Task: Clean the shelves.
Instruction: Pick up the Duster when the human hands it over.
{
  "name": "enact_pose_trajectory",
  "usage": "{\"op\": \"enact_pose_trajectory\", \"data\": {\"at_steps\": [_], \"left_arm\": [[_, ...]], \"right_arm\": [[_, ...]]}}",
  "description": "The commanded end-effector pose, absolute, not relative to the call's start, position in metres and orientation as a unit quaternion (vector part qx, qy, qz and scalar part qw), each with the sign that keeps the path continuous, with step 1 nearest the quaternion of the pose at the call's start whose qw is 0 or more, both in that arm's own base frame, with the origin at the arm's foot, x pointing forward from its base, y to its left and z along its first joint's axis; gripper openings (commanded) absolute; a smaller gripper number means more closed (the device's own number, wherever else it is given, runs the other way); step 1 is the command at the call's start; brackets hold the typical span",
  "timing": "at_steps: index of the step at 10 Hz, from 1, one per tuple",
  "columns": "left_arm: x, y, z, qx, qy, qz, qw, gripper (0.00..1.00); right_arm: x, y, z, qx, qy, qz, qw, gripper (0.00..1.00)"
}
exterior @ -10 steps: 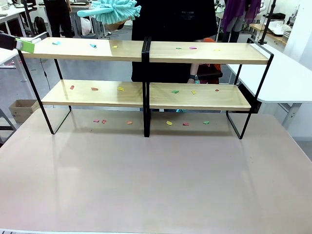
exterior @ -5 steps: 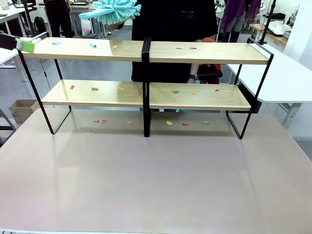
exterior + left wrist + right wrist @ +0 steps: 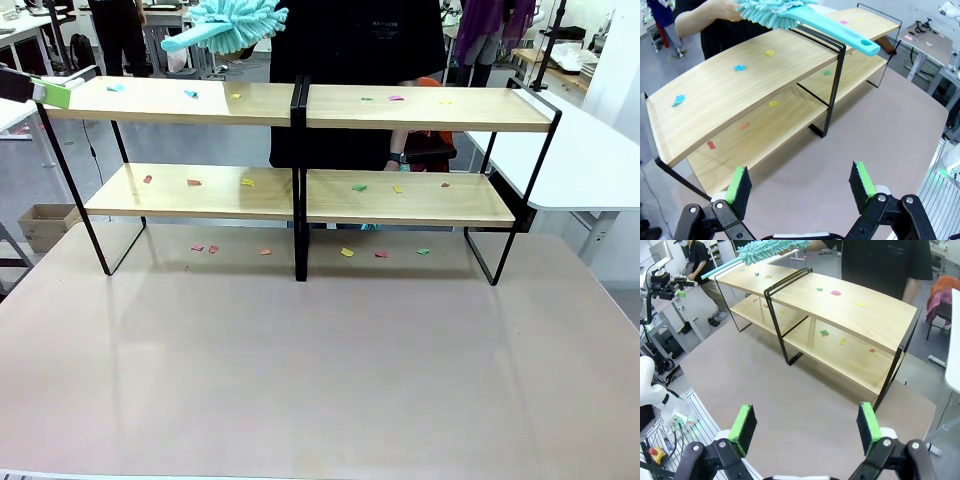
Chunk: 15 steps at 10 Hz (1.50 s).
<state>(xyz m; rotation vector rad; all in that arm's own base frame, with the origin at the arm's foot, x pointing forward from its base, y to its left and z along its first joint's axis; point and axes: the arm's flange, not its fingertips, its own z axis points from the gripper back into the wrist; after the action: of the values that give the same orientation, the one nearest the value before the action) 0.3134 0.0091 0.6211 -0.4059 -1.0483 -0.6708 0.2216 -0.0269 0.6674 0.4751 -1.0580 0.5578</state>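
Shelves [image 3: 480, 112] are set at far side of surface [image 3: 320, 380]. Cleaning is judged not yet begun: coloured scraps [image 3: 193, 183] are seen on every board. Blue duster [image 3: 235, 22] is held above top board by person. Left tool [image 3: 799, 175] and right tool [image 3: 806, 415] are spread wide, nothing pinched.

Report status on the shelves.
Left claw, right claw open, empty. Shelves littered with coloured scraps. Person holds teal duster above them.

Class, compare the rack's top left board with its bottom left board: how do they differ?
The top left board holds blue scraps; the bottom left board holds red ones. A duster hovers above the top board, not near the bottom one. Both are light wood with one yellow scrap.
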Motion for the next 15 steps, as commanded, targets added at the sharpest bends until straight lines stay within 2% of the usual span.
{"op": "enact_pose_trajectory", "data": {"at_steps": [1, 2, 3, 5, 6, 7, 8, 9, 10, 11, 12, 15], "left_arm": [[0.313, 0.009, 0.621, -0.189, -0.488, -0.312, 0.793, 1.00], [0.340, 0.011, 0.639, -0.274, -0.464, -0.342, 0.770, 1.00], [0.391, 0.016, 0.664, -0.354, -0.409, -0.319, 0.778, 1.00], [0.482, 0.026, 0.689, -0.480, -0.265, -0.245, 0.800, 1.00], [0.512, 0.022, 0.686, -0.523, -0.230, -0.193, 0.797, 1.00], [0.525, 0.012, 0.682, -0.604, -0.141, -0.176, 0.764, 1.00], [0.460, 0.008, 0.672, -0.463, -0.336, -0.274, 0.773, 1.00], [0.487, 0.002, 0.680, -0.519, -0.290, -0.258, 0.762, 1.00], [0.477, -0.014, 0.668, -0.539, -0.239, -0.311, 0.746, 1.00], [0.475, -0.027, 0.659, -0.542, -0.202, -0.291, 0.762, 1.00], [0.485, -0.037, 0.656, -0.565, -0.175, -0.286, 0.754, 1.00], [0.504, -0.065, 0.656, -0.602, -0.152, -0.248, 0.743, 1.00]], "right_arm": [[0.221, -0.027, 0.668, 0.223, -0.491, 0.260, 0.801, 1.00], [0.221, -0.027, 0.668, 0.223, -0.491, 0.260, 0.801, 1.00], [0.221, -0.027, 0.668, 0.223, -0.491, 0.260, 0.801, 1.00], [0.221, -0.027, 0.668, 0.223, -0.491, 0.260, 0.801, 1.00], [0.221, -0.027, 0.668, 0.223, -0.491, 0.260, 0.801, 1.00], [0.221, -0.027, 0.668, 0.223, -0.491, 0.260, 0.801, 1.00], [0.221, -0.027, 0.668, 0.223, -0.491, 0.260, 0.801, 1.00], [0.221, -0.027, 0.668, 0.223, -0.491, 0.260, 0.801, 1.00], [0.221, -0.027, 0.668, 0.223, -0.491, 0.260, 0.801, 1.00], [0.221, -0.027, 0.668, 0.223, -0.491, 0.260, 0.801, 1.00], [0.221, -0.027, 0.668, 0.223, -0.491, 0.260, 0.801, 1.00], [0.221, -0.027, 0.668, 0.223, -0.491, 0.260, 0.801, 1.00]]}}
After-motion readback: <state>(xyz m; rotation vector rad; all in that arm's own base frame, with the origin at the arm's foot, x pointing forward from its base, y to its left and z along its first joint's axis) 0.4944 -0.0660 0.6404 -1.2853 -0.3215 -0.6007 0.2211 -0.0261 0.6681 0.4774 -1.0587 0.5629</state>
